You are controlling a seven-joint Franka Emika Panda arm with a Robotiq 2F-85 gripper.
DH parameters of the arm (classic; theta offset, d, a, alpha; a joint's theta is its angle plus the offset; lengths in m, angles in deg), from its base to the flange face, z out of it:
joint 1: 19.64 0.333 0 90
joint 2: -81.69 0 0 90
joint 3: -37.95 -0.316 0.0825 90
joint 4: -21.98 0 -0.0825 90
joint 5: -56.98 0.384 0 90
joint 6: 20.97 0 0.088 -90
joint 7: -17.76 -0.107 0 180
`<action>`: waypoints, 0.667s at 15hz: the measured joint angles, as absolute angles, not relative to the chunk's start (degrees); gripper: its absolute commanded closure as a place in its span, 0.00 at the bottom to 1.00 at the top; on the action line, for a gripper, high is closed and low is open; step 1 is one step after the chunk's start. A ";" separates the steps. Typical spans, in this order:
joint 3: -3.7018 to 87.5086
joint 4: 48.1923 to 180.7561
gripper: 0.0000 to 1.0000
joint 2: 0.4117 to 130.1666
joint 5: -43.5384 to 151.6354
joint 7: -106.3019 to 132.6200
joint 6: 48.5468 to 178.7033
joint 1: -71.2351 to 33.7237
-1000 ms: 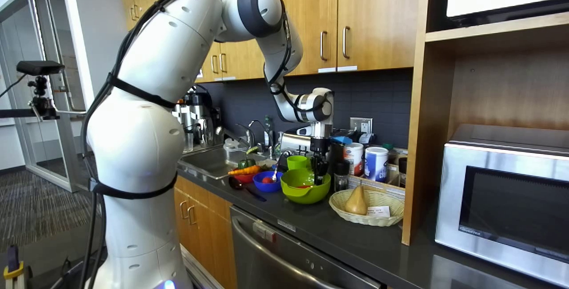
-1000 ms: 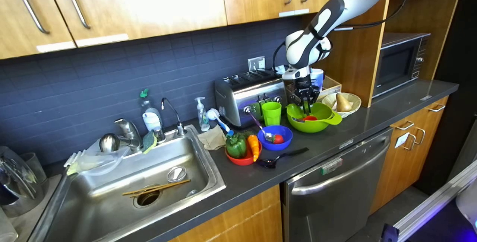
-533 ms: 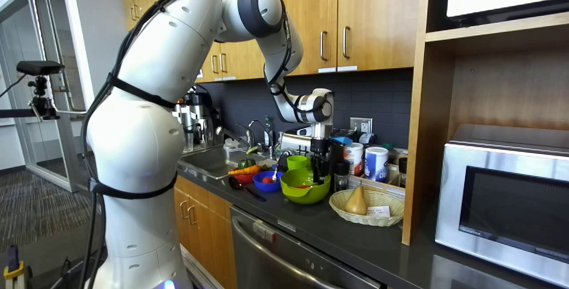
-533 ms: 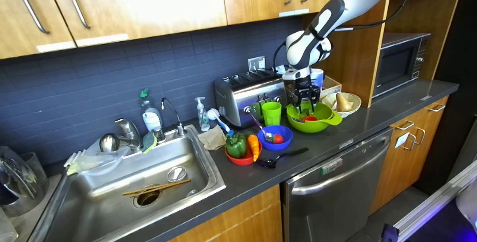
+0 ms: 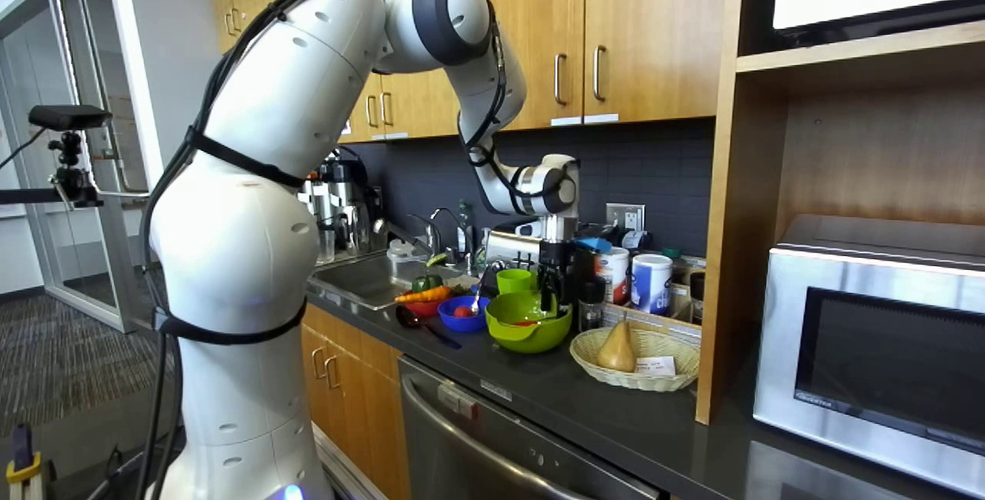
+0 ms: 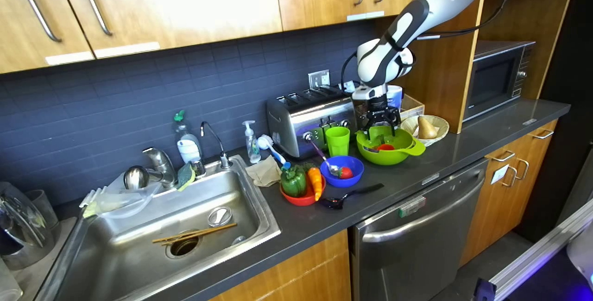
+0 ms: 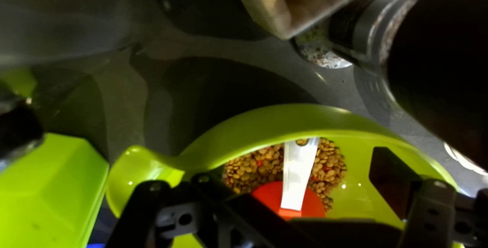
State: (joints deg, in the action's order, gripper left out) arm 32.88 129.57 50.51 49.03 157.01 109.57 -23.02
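Long dark counter here, with a white arm bent over it. Next size down is the lime bowl on that counter, right below the gripper, whose fingers are spread wide. A green cup stands just beside the bowl. Inside the bowl: brown lentil-looking bits, then a red round piece with a pale strip over it (can't tell if those two are one tool).
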 measured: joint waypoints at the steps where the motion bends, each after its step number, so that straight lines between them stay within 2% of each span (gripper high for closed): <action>1: 32.89 129.58 0.40 50.50 49.03 157.07 109.61 -23.03; 6: 32.90 129.59 0.82 50.50 49.03 157.11 109.66 -23.03; 8: 32.90 129.60 0.95 50.50 49.03 157.12 109.68 -23.03; 9: 32.90 129.60 1.00 50.50 49.03 157.12 109.69 -23.03; 10: 32.90 129.60 0.95 50.50 49.03 157.12 109.70 -23.03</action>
State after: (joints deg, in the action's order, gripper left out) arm 32.90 129.60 50.50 49.03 157.12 109.70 -23.03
